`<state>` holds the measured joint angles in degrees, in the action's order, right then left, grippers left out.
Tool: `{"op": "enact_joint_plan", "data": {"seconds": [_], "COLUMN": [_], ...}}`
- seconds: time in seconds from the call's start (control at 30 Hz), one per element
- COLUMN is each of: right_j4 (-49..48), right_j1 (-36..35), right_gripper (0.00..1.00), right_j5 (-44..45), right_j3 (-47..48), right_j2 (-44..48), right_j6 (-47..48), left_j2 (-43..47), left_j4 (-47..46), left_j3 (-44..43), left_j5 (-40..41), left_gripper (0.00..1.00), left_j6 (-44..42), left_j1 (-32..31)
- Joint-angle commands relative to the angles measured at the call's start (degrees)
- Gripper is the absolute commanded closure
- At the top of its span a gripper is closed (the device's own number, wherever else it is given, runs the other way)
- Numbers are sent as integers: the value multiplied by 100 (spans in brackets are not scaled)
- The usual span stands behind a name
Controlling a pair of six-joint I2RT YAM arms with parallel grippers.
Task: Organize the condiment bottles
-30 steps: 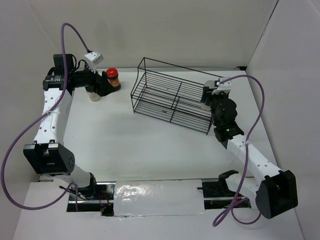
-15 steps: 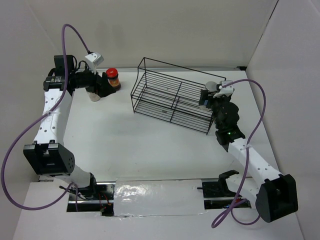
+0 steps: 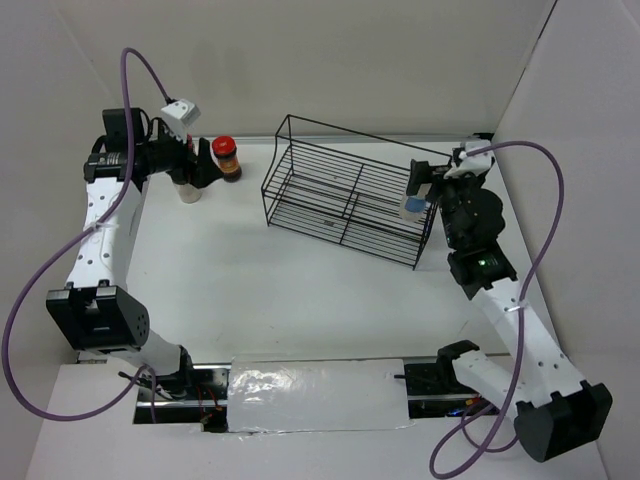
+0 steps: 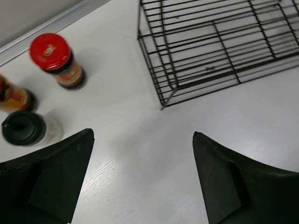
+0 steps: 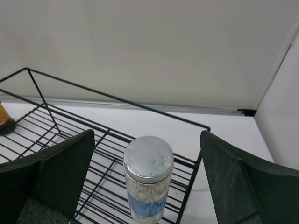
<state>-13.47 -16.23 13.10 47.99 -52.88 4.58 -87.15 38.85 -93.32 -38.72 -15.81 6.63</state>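
So the pale-cap bottle (image 5: 148, 179) stands upright at the end of the wire rack (image 4: 196, 70), straight below the right end effector (image 5: 147, 133). The fingers there are spread wide, well clear of it on both sides and gripping nothing. I'd call that one sorted.

The next grab is about the other three condiment bottles, and the left arm is way nearer to them. The left end effector (image 4: 142, 140) hangs over bare desk (image 4: 140, 177), also spread wide and empty.

All three are off to one side of its gap, not between the fingers:
- The black-cap bottle (image 4: 23, 127) is just beside the finger on the left of the wrist view.
- The second jar (image 4: 13, 99) is right behind the black-cap bottle, half cut off by the frame.
- The red-lid jar (image 4: 56, 58) is a bit further ahead, standing on its own.

All are upright, so their long axis points up. My guess is it has to slide sideways to centre on one.

The black-cap bottle and the second jar nearly touch, so a finger could bump the neighbour. The rack sits ahead on the other side, out of the way.
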Motion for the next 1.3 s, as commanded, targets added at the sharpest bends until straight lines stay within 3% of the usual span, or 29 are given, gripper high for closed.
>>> {"op": "enact_joint_plan", "data": {"seconds": [0.0,0.03,0.07,0.1,0.13,0.17,0.27,0.3,0.33,0.37,0.43,0.6,1.27], "right_j4": [880,1038,1301,1478,1532,1558,1602,1620,1646,1690,1734,1813,1980], "right_j1": [50,58,85,85,102,111,129,129,137,146,155,173,199], "right_gripper": [0,0,1,7,18,44,78,75,54,46,41,41,42], "right_j5": [192,236,289,289,167,140,175,184,236,254,219,96,149], "right_j3": [728,843,1000,1054,1098,1142,1204,1222,1274,1309,1336,1345,1626], "right_j2": [304,340,462,463,550,586,656,665,657,648,648,683,621], "right_j6": [192,210,332,333,533,614,658,658,615,597,562,527,527], "left_j2": [32,-55,-178,-240,-310,-398,-776,-959,-1048,-1197,-1339,-1822,-2666], "left_j4": [-448,-492,-606,-676,-773,-974,-1178,-1222,-1257,-1309,-1529,-1906,-2311], "left_j3": [-37,-81,-177,-178,-204,-222,-344,-388,-450,-468,-450,-520,-705], "left_j5": [890,979,1041,1077,1147,1252,1595,1648,1770,1841,2043,2404,2501], "left_gripper": [2,8,27,34,41,51,58,56,42,34,23,26,44], "left_j6": [420,465,378,377,316,229,175,175,184,184,210,342,544], "left_j1": [250,381,487,523,532,541,532,541,541,558,576,629,629]}}
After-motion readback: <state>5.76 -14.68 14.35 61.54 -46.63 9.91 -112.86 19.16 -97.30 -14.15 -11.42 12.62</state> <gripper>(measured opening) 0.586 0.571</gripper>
